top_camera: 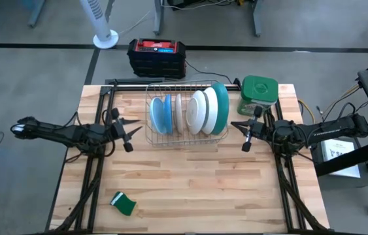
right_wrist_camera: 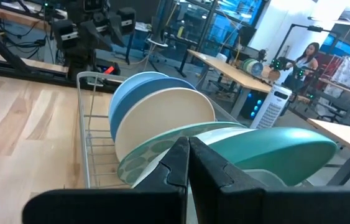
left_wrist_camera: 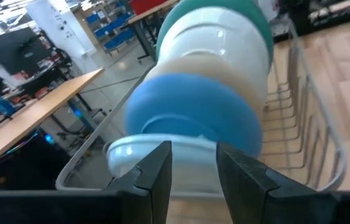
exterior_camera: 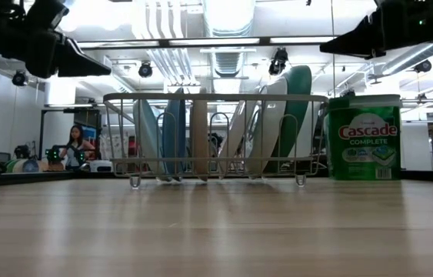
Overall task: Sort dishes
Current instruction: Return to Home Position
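You read "Cascade COMPLETE" on the green-lidded tub (exterior_camera: 366, 138), which stands just beside the wire dish rack (exterior_camera: 216, 98) on the table (top_camera: 190, 183); what the tub holds cannot be told. The rack holds every plate on edge in one row: light blue plates (top_camera: 159, 114) toward the left arm, a cream plate (top_camera: 178, 112), white plates (top_camera: 199, 111), and the teal-backed plate (top_camera: 221, 108) nearest the tub. Your left gripper (top_camera: 131, 134) hovers beside the blue end, fingers parted and empty. Your right gripper (top_camera: 242, 134) hovers by the teal end, fingers pressed together on nothing. A green sponge (top_camera: 123, 203) lies well apart.
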You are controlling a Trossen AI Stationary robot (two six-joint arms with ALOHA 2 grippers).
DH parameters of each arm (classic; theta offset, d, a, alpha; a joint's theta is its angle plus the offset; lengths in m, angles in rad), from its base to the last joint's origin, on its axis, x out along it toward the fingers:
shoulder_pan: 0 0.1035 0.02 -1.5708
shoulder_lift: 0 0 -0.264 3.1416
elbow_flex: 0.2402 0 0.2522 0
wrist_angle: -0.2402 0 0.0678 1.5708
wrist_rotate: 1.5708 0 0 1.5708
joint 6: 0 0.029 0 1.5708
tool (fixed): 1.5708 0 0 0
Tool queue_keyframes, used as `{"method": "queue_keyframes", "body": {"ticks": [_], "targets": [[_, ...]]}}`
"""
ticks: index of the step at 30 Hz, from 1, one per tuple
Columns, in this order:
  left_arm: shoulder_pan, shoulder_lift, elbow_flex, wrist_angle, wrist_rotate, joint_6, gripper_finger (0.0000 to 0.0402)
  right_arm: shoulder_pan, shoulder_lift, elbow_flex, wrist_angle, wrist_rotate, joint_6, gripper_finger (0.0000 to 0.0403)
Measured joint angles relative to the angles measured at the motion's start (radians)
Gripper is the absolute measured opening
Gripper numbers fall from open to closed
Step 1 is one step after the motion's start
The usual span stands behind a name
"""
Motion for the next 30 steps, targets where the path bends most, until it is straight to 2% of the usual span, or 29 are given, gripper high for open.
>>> {"method": "queue_keyframes", "body": {"ticks": [9,15,18,21,23,30], "targets": [[0.000,-0.099,-0.007,-0.069,-0.051,0.026,0.0116,0.000,0.000,0.000,-0.004,0.000,0.000,0.0000],[0.002,-0.157,-0.030,-0.049,-0.170,0.042,0.0116,0.000,0.000,0.000,0.006,0.004,0.006,0.0000],[0.002,-0.166,-0.030,-0.044,-0.223,0.042,0.0116,0.000,0.001,0.019,0.007,0.051,0.026,0.0000],[0.002,-0.167,-0.029,-0.040,-0.247,0.030,0.0116,0.000,0.015,0.068,-0.013,0.101,0.058,0.0000],[0.002,-0.164,-0.027,-0.039,-0.247,0.015,0.0116,0.000,0.039,0.121,-0.086,0.101,0.075,0.0000],[0.002,-0.149,-0.032,-0.041,-0.249,-0.015,0.0116,0.000,0.228,0.347,-0.318,0.101,0.077,0.0000]]}}
